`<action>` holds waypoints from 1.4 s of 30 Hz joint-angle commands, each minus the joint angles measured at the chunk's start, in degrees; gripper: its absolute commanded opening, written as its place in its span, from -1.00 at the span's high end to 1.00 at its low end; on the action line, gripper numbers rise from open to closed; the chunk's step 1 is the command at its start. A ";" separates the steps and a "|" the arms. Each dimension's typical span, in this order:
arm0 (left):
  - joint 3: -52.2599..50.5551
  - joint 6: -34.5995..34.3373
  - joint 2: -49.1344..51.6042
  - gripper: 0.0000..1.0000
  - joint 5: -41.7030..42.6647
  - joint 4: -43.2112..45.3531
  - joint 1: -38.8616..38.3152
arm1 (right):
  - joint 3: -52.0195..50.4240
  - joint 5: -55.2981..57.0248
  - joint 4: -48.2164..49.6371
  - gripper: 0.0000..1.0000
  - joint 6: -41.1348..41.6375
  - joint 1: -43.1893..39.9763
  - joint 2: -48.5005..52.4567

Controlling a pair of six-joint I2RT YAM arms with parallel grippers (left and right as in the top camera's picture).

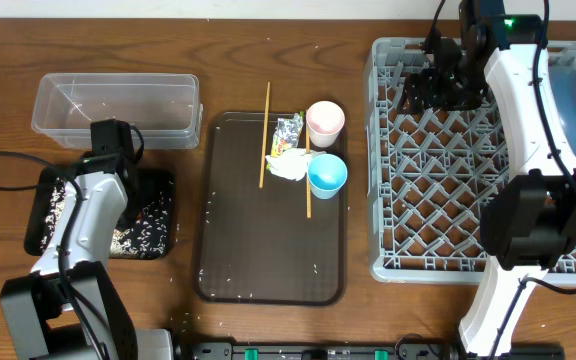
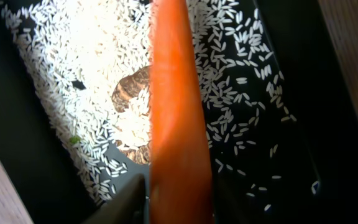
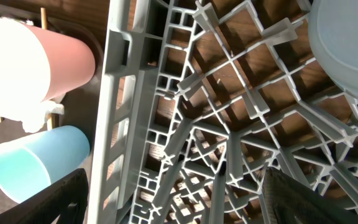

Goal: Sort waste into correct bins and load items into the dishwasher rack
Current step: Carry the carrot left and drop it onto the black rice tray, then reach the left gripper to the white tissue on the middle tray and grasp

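Over the black tray (image 2: 30,143), orange carrot (image 2: 176,112) between the left gripper (image 2: 179,208) jaws.
Grip unclear; right gripper (image 3: 182,202) gapes empty over dishwasher rack (image 3: 123,93).

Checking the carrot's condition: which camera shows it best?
Left wrist: the carrot fills the frame, over rice in the black tray. Overhead, the left arm hides it; the right wrist view lacks it.
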 commanded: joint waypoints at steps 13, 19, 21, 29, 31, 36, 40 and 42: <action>3.96 11.78 -0.81 -0.01 6.91 0.04 -0.24 | 0.33 0.00 -0.39 -0.67 -1.07 0.48 -1.95; 8.61 25.14 -5.55 -0.23 12.13 0.15 -5.90 | 0.33 0.00 -0.39 -0.68 -1.05 0.48 -1.95; 8.76 28.81 -6.75 -0.33 12.11 1.03 -9.57 | 0.33 -0.02 -0.42 -0.68 -1.05 0.48 -1.95; 8.76 39.80 -1.64 -0.57 12.11 7.54 -25.81 | 0.33 -0.04 -0.50 -0.72 -1.01 0.55 -1.95; 8.76 41.83 1.27 -0.57 12.11 9.03 -28.06 | 0.33 -0.04 -0.70 -0.73 -1.01 0.55 -1.95; 8.76 46.29 8.90 -0.57 12.15 13.00 -32.61 | 0.33 -0.04 -0.85 -0.73 -1.03 0.55 -1.95; 8.76 50.84 13.44 -0.57 12.13 17.05 -35.95 | 0.33 -0.04 -0.83 -0.74 -1.03 0.55 -1.95; 8.76 52.37 14.93 -0.57 12.11 18.99 -37.24 | 0.33 -0.04 -0.85 -0.74 -1.03 0.55 -1.95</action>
